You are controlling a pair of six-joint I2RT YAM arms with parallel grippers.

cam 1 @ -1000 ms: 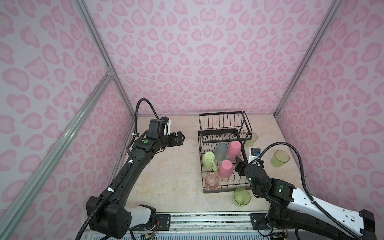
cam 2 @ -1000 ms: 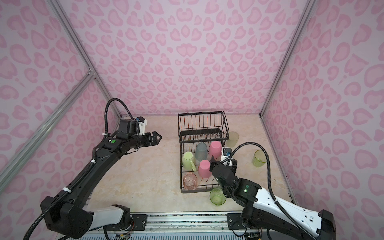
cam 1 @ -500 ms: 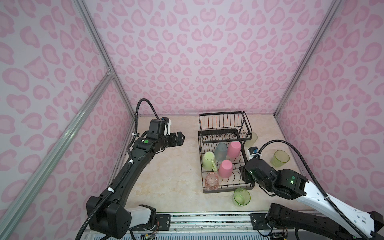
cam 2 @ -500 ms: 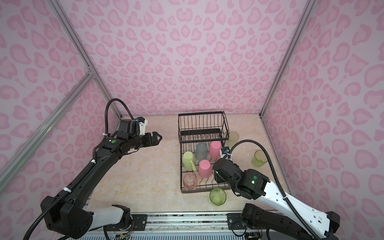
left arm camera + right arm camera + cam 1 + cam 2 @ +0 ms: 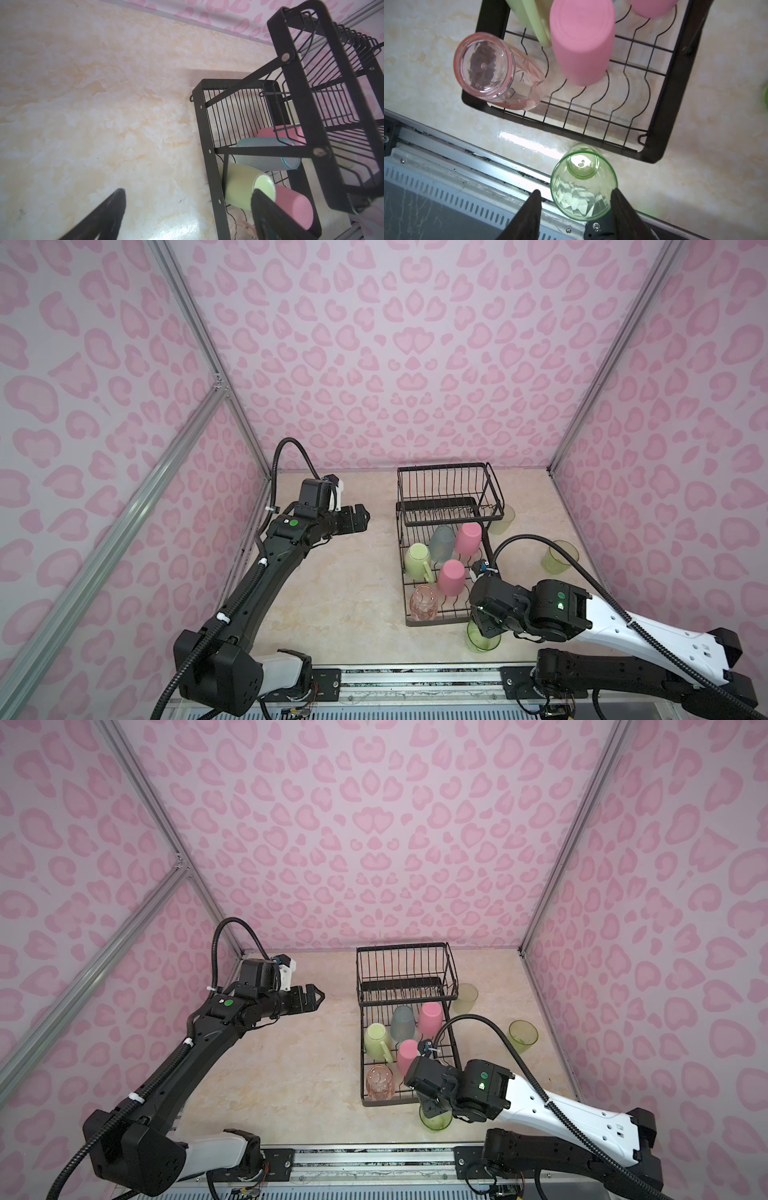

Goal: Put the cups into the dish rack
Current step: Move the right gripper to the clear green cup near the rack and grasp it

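Right wrist: right gripper [image 5: 576,191] nears green glass [image 5: 583,182], jaws apart, unclamped.
Glass: 5 o'clock off rack [image 5: 436,621]; light, slick; pinch sidewalls.

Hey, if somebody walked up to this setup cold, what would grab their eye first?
The pink heart-print walls enclosing the whole cell strike first. Next comes the black dish rack on the right of the table, its lower tray holding upside-down pastel cups such as a pink tumbler. Then the right gripper, its jaws above a clear green glass that stands on the table just in front of the rack.
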